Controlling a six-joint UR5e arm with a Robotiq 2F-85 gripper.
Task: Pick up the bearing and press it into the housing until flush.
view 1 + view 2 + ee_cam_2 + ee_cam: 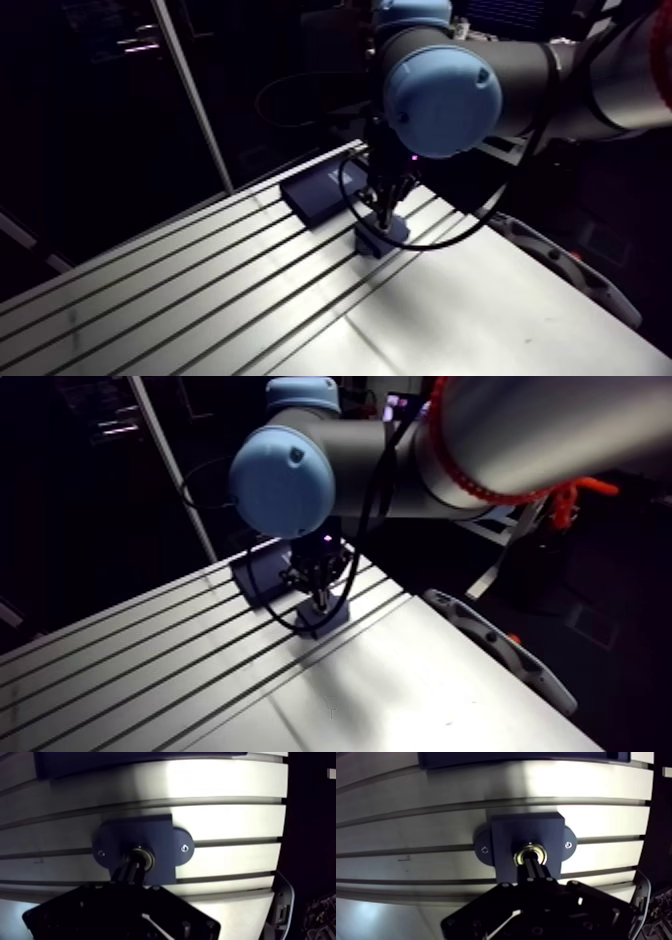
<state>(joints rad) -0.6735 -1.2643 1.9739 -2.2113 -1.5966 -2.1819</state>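
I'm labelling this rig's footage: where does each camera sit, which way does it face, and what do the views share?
Arm view: stands off beside the arm, looks down across the slotted table at the housing; a blue-capped joint and the gripper show.
Wrist view: on the wrist, looks down past the shut fingers at the bearing in the housing.
Shared: housing, gripper, slotted table, dark flat box.
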